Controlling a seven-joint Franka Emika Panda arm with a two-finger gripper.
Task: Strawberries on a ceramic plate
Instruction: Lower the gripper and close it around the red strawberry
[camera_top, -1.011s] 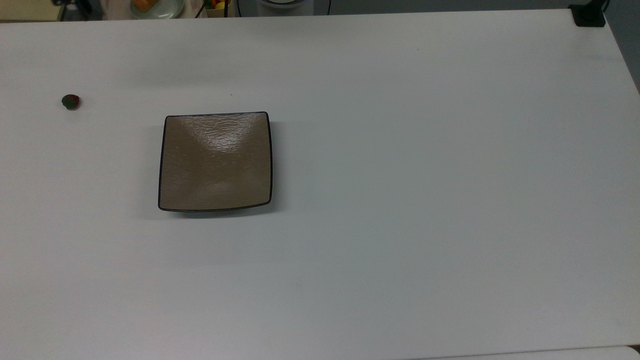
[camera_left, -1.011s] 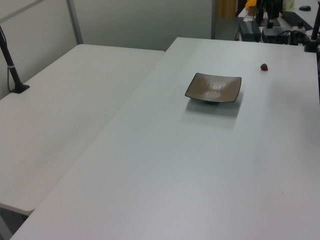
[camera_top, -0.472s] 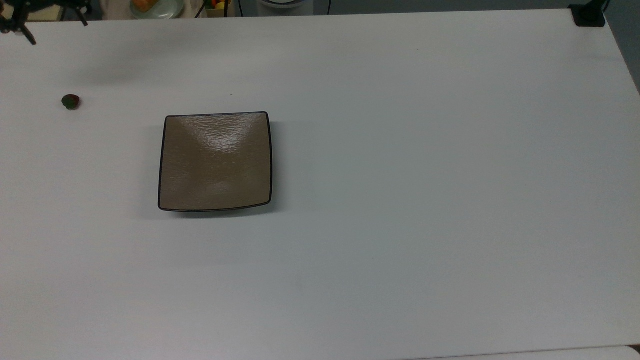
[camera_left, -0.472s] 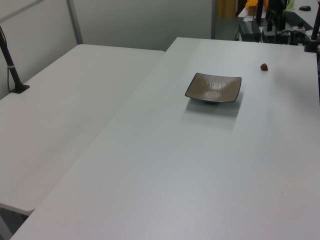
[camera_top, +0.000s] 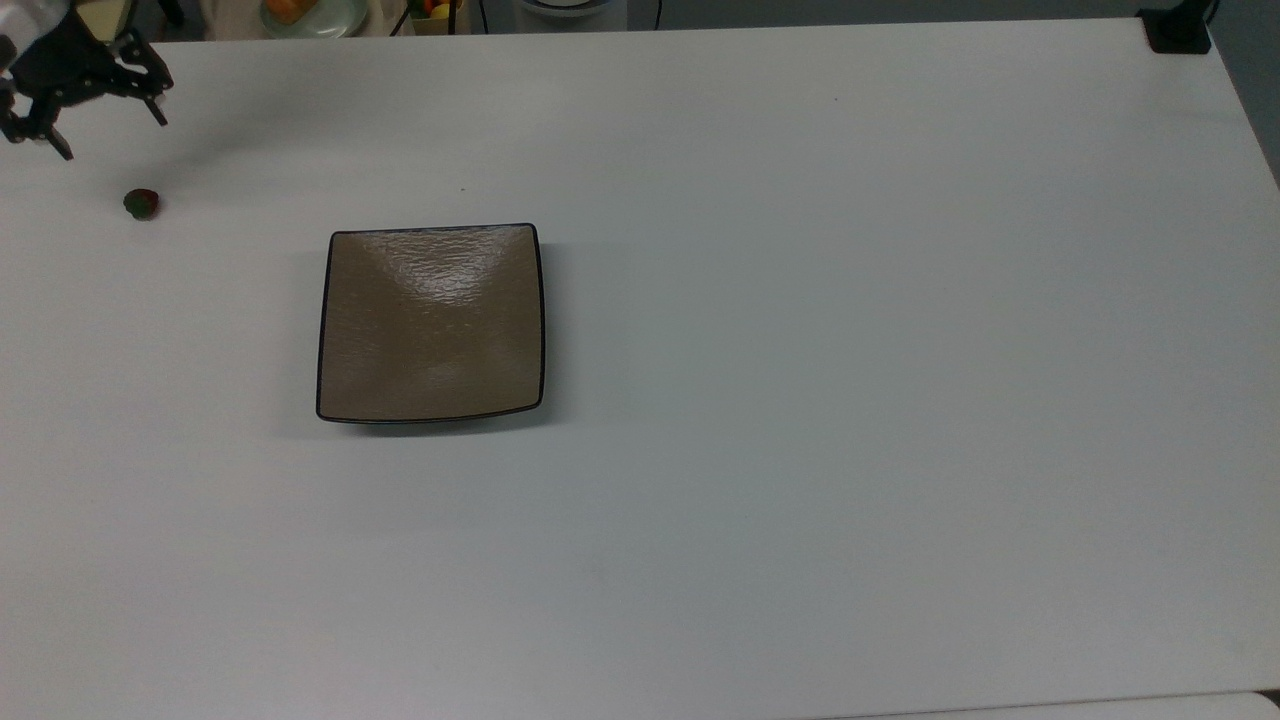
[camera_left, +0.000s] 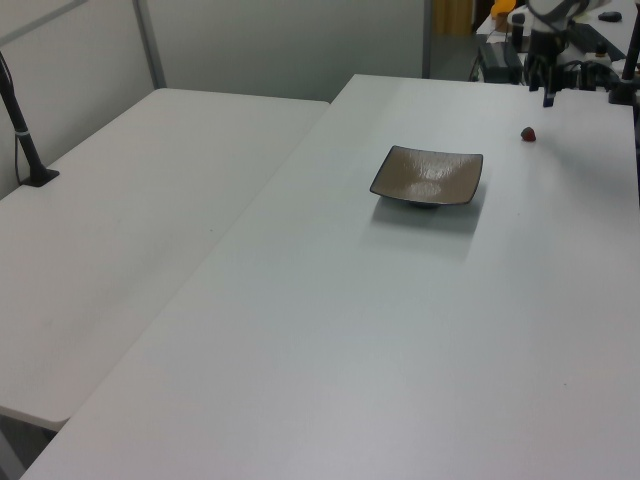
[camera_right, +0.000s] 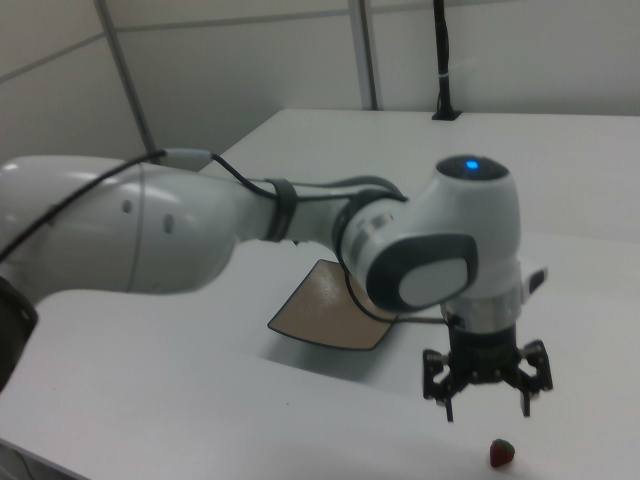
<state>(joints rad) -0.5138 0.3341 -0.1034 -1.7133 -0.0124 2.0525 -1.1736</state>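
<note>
One small dark red strawberry (camera_top: 141, 204) with a green cap lies on the white table, far to the top view's left of the ceramic plate (camera_top: 432, 322). The plate is square, glossy tan-brown with a thin black rim, and nothing lies on it. My gripper (camera_top: 110, 133) hovers open just above and beyond the strawberry, holding nothing. In the left view the gripper (camera_left: 548, 95) hangs behind the strawberry (camera_left: 528, 134), with the plate (camera_left: 428, 175) nearer the camera. In the right view the gripper (camera_right: 488, 408) is spread above the strawberry (camera_right: 503, 453), and the arm hides part of the plate (camera_right: 325, 315).
A black mount (camera_top: 1178, 30) sits at the table's far right corner in the top view. A dish with fruit (camera_top: 312, 12) stands beyond the far edge. A second white table (camera_left: 120, 210) with a black post (camera_left: 25, 140) adjoins in the left view.
The gripper has come in from the top view's upper left corner and moved down toward the strawberry. Strawberry and plate have not moved.
</note>
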